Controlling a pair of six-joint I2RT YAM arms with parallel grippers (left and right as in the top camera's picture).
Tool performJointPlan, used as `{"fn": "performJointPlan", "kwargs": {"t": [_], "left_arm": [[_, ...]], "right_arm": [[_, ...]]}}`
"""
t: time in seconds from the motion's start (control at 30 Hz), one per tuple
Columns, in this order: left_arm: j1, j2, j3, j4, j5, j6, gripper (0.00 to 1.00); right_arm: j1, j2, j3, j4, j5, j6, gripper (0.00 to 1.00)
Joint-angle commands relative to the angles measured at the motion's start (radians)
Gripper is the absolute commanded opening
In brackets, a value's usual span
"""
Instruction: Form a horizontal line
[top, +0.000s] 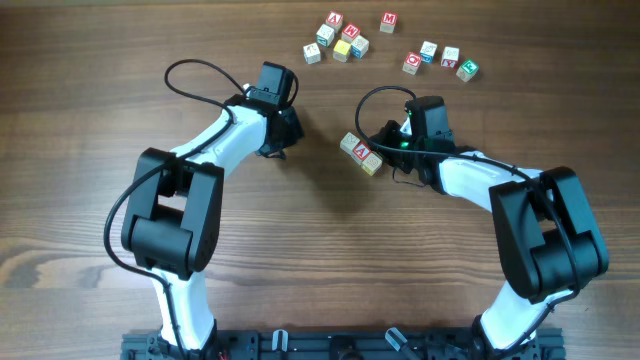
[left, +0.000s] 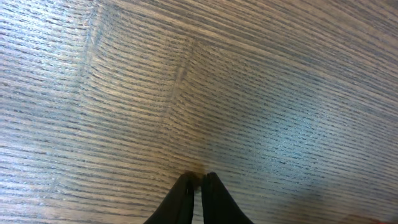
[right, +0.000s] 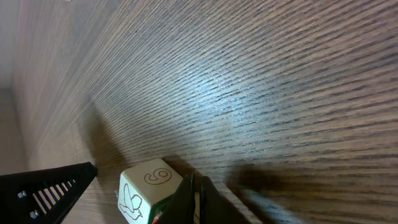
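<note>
Three wooden letter blocks (top: 361, 152) lie side by side at the middle of the table. My right gripper (top: 386, 140) is shut and low over the table, just right of them. In the right wrist view its fingers (right: 196, 182) touch the side of a block with a 6 and a bird outline (right: 149, 186). My left gripper (top: 278, 148) is shut and empty to the left of the row, apart from it; its fingertips (left: 198, 178) rest low over bare wood. Other blocks lie at the far edge.
Several loose blocks (top: 336, 38) cluster at the far middle, one red M block (top: 388, 20) stands alone, and several more (top: 440, 60) lie at the far right. A black arm part (right: 43, 186) shows at the lower left of the right wrist view.
</note>
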Motion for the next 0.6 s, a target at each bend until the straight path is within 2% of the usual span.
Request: {"fn": "performJointPlan", "kwargs": {"t": [0.0,0.17,0.23,0.4,0.53,0.57], "left_arm": [[0.003,0.126,-0.079,-0.020,-0.005,-0.011,0.10],[0.003,0.126,-0.079,-0.011,-0.005,-0.010,0.12],[0.003,0.126,-0.079,-0.006,-0.005,-0.011,0.14],[0.003,0.126,-0.079,-0.030,-0.005,-0.010,0.12],[0.003,0.126,-0.079,-0.085,-0.006,-0.004,0.18],[0.003,0.126,-0.079,-0.091,-0.007,0.002,0.23]], "right_arm": [[0.003,0.014,0.000,-0.002,0.029,-0.002,0.05],[0.003,0.014,0.000,0.002,0.026,-0.002,0.06],[0.003,0.014,0.000,0.031,0.029,-0.014,0.12],[0.004,0.033,0.000,0.119,0.028,-0.013,0.08],[0.004,0.099,0.001,0.211,-0.095,-0.013,0.07],[0.004,0.113,0.003,0.224,-0.116,-0.013,0.07]]}}
